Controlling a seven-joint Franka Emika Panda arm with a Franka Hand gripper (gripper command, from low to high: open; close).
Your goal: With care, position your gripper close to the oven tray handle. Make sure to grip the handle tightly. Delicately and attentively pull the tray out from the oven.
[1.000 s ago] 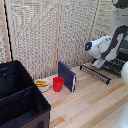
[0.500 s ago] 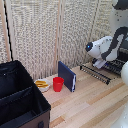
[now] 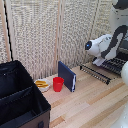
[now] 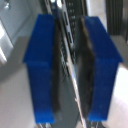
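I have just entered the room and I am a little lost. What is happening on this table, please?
A white robot arm is working on a dark wire tray at the exterior view's right. In the wrist view, its blue fingers sit on either side of the thin tray handle, with gaps still visible. A red cup and a dark-blue slab stand nearby, untouched.

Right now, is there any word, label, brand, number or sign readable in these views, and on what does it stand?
None readable.
Red cup, dark-blue slab, black case: no print visible at this resolution.
Blue pincer fingers and tray handle: blurred, no marks seen.
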